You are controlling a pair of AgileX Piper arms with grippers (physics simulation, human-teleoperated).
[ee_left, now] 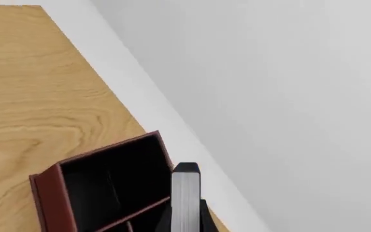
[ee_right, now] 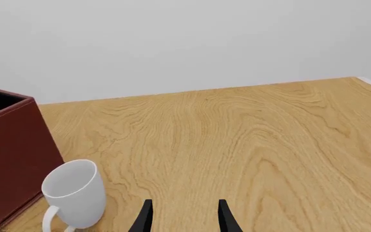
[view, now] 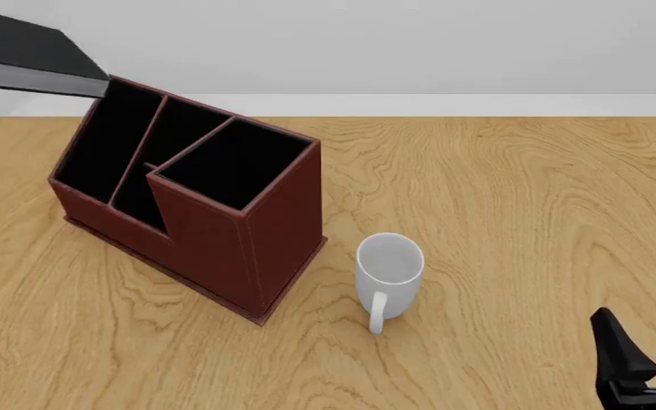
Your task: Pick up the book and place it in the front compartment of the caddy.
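Book (view: 34,60) hanging tilted above the caddy (view: 208,213), at its far left corner, seemingly clamped in the left claw, fingers barely showing. Looking stiff, fairly heavy, slick-covered; gripping across both covers. Right claw (ee_right: 182,215) spread apart, idling low over the desk (view: 511,196).

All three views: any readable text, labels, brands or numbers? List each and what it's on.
None readable in any view.
book: plain black covers, white page block, no title visible.
caddy: plain reddish-brown sides, black inside, no label.
mug: plain white, no print.
table: bare wood grain only.
right gripper: plain black fingers, no markings.
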